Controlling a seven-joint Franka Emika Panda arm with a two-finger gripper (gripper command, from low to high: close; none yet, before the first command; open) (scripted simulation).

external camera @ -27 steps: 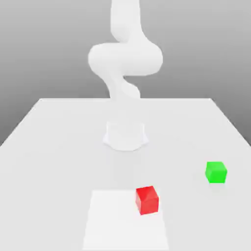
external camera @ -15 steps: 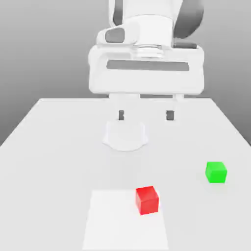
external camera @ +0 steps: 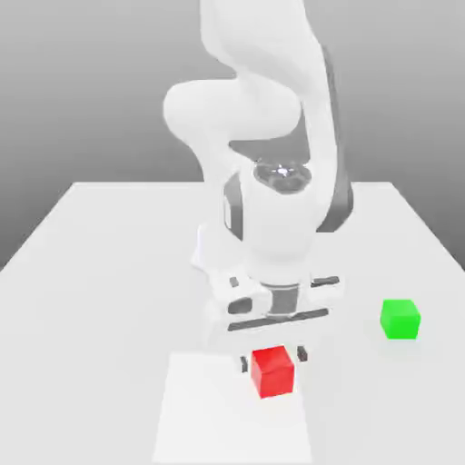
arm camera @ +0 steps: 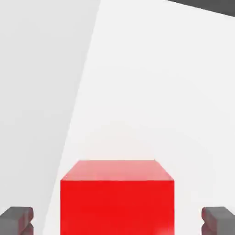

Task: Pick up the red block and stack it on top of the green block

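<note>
Since half a second ago my arm has dropped from high in the frame onto the red block [external camera: 272,371], lower centre. My gripper [external camera: 272,357] straddles it, fingers [arm camera: 18,219] apart, not gripping, ready to close. The green block [external camera: 400,319] waits mid-right.

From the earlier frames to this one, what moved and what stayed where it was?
The arm came down from high above the table, and the gripper now straddles the red block, one finger on each side with gaps visible, not gripping it. The red block and the green block stayed in place.
</note>
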